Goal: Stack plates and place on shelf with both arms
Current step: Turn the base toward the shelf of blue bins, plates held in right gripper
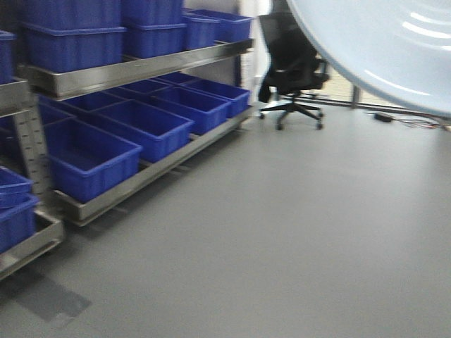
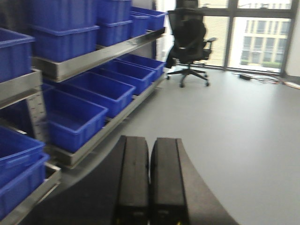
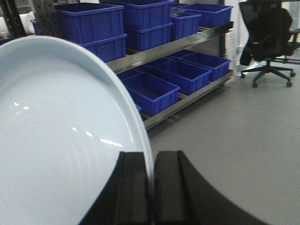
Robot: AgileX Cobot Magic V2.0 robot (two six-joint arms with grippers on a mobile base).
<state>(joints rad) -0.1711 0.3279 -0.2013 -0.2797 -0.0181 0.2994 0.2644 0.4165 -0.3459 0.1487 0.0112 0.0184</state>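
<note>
A pale blue-white plate [image 3: 61,131] fills the left of the right wrist view, standing on edge. My right gripper [image 3: 151,159] is shut on its rim, one finger on each face. The same plate [image 1: 380,49] hangs in the top right corner of the front view, raised above the floor. My left gripper [image 2: 150,145] is shut with nothing between its fingers and hovers over the grey floor. The steel shelf [image 1: 141,70] with its long front rail runs along the left, and also shows as the shelf [image 2: 103,54] and the shelf [image 3: 173,47] in the wrist views.
Blue plastic crates [image 1: 162,123] fill both tiers of the rack. A black office chair [image 1: 292,67] stands at the far end, by the windows [image 2: 255,33]. Cables [image 1: 409,120] lie on the floor at the back right. Grey floor [image 1: 296,232] spreads to the right of the rack.
</note>
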